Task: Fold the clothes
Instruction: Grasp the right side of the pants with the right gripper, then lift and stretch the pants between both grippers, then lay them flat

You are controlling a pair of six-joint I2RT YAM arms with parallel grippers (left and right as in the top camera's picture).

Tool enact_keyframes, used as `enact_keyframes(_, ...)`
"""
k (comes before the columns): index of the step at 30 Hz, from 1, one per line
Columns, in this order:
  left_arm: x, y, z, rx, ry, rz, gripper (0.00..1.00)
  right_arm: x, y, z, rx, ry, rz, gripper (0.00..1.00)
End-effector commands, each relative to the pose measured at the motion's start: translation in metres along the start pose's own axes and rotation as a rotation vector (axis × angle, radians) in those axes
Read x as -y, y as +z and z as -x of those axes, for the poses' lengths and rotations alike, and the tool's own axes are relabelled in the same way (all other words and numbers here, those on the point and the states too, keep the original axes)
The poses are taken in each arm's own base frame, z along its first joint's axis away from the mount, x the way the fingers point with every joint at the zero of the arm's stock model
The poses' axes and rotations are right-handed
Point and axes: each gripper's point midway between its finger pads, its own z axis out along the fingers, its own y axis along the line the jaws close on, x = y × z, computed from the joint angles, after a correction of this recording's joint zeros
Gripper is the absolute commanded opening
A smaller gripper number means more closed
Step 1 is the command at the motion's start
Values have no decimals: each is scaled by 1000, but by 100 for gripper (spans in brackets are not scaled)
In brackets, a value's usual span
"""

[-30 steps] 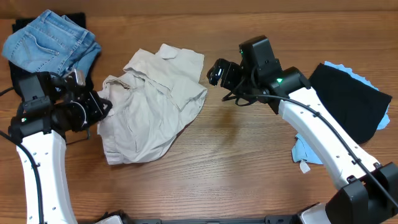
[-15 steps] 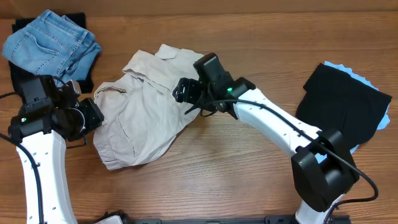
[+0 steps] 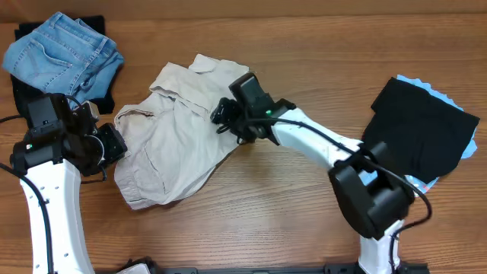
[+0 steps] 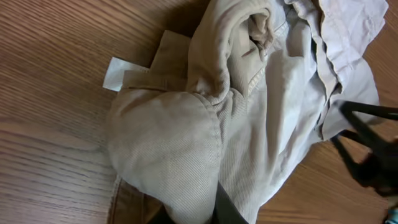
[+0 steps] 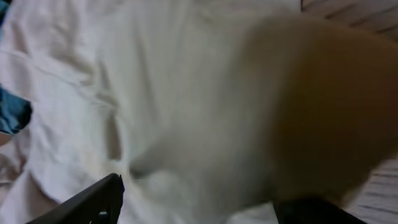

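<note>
The clothes, pale beige trousers [image 3: 179,137], lie crumpled left of the table's middle. My left gripper [image 3: 116,144] is at their left edge, shut on a bulge of the fabric [image 4: 168,149]. In the left wrist view that gripper [image 4: 196,211] pinches the cloth at the bottom, and a small white label [image 4: 115,73] sticks out on the wood. My right gripper [image 3: 222,114] is over the trousers' right edge. The right wrist view is blurred, with cloth [image 5: 186,93] filling it; the right gripper [image 5: 199,211] is open, its jaws wide apart over the cloth.
Blue jeans [image 3: 61,49] lie on a dark garment [image 3: 23,91] at the back left. A black garment [image 3: 422,125] rests on a light blue cloth [image 3: 449,95] at the right. Bare wood [image 3: 274,221] runs along the front.
My right arm has swung left from beside the trousers to over their right edge, its jaws narrowing a little. My left gripper has drawn the trousers' left edge slightly leftward.
</note>
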Motion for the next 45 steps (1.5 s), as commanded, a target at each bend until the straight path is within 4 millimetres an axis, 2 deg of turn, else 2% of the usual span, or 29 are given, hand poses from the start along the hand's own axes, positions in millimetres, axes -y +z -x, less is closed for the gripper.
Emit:
enact_keyframes(1,2,-8,5,34,25,5,10,-9,-2,-2,-12,0,32,80)
enact_keyframes(3,2,-8,5,33,25,5,10,-9,-2,-2,-10,0,31,79)
enact_keyframes(4,2,-8,5,33,25,5,10,-9,-2,-2,-10,0,32,72)
enact_keyframes(6,2,-8,5,34,26,5,9,-10,-2,-1,-8,-1,35,55)
enact_keyframes(7,2,-8,5,33,25,5,8,-11,-2,-1,-7,-4,38,43)
enact_keyframes(8,2,-8,5,33,25,5,8,-11,-2,0,-3,-5,39,38)
enact_keyframes(10,2,-8,5,33,29,5,7,-13,-6,5,9,-16,45,18)
enact_keyframes(12,2,-8,5,33,29,5,5,-16,-15,11,24,-33,45,4)
enact_keyframes(15,2,-8,5,33,33,4,4,-17,-45,30,87,-46,14,4)
enact_keyframes(19,5,-8,8,46,87,-10,4,-19,-111,58,174,-53,28,4)
enact_keyframes(20,6,-9,9,47,95,-13,4,-17,-122,62,185,-55,27,4)
enact_keyframes(23,25,-15,8,43,160,-111,4,-2,-163,75,225,-27,9,4)
enact_keyframes(25,42,-27,10,60,198,-192,4,8,-187,82,250,-6,-1,5)
enact_keyframes(28,52,-44,12,87,212,-222,4,22,-223,86,284,12,-13,5)
enact_keyframes(32,67,-69,7,154,277,-247,4,16,-258,84,345,-54,13,4)
enact_keyframes(34,80,-84,1,194,326,-268,4,12,-270,82,371,-62,29,4)
enact_keyframes(35,90,-96,-5,222,364,-286,4,9,-284,80,401,-70,43,4)
enact_keyframes(39,124,-158,-28,345,488,-354,4,-4,-336,66,507,-102,108,4)
enact_keyframes(43,136,-219,-43,472,509,-399,4,-10,-385,47,605,-158,166,4)
enact_keyframes(45,139,-243,-49,517,523,-412,4,-12,-405,37,644,-202,189,4)
